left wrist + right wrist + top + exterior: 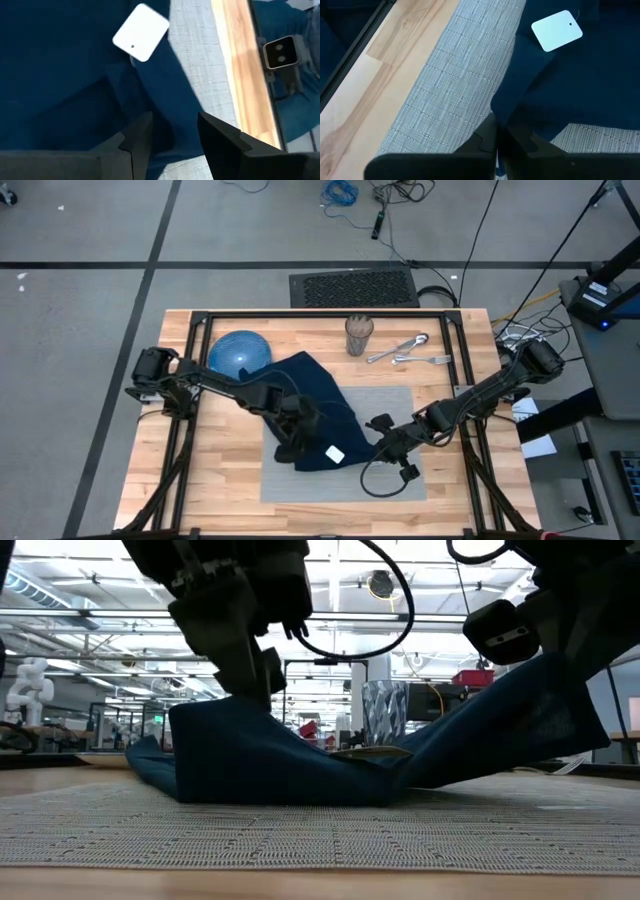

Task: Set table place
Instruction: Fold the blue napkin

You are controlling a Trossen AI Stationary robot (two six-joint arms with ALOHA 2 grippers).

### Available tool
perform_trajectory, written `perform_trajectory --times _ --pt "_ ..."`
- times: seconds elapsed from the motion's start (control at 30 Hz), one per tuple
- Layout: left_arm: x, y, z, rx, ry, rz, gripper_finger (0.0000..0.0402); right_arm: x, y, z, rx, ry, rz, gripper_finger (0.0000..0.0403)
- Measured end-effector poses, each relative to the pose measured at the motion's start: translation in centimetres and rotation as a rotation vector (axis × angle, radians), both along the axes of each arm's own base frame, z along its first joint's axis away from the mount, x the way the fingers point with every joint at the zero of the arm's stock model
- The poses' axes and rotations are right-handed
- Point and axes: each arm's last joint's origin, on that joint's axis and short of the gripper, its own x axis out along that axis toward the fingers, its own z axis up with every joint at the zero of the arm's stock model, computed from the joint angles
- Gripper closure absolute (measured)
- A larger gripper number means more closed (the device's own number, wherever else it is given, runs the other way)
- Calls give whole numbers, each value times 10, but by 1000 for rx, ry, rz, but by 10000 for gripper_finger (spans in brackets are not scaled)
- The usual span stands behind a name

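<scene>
**tabletop_tom:** Over on the left of the wooden table (200, 480), what's sitting there?

**gearhead99:** Blue plate (240, 352) near the far left corner, partly under the left arm. Moving right, the grey placemat (400, 405) lies flat in the middle of the table, toward the near edge. A navy napkin (320, 395) is draped over its left half, bunched up, with a white tag (335, 453) on it.

**tabletop_tom:** And the grippers?

**gearhead99:** Left gripper (288, 448) is down on the napkin's near left part. From its wrist cam the fingers (140, 137) sit partly apart with a fold of navy cloth between them, but it doesn't have a grip on the napkin yet. Right gripper (383, 442) is at the napkin's right edge, jaws fully pinched together on the cloth; from table height that side of the napkin is lifted off the placemat.

**tabletop_tom:** Anything further right?

**gearhead99:** Near the far edge, a glass (359, 332), then a spoon (398, 348) and fork (422, 361) just beside each other on bare wood.
</scene>
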Motion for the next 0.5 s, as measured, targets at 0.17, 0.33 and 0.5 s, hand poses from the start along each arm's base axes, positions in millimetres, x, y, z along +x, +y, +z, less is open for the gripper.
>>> perform_trajectory --times 0.17,0.33,0.5 --pt "-1 -4 0 -36 29 7 259 0 0 0 -7 -4 -3 403" --pt "-3 -11 -3 -40 52 -6 259 0 0 0 -10 -6 -1 403" --pt "-4 -17 -3 -51 67 -5 259 0 -1 0 -18 -10 -5 403"
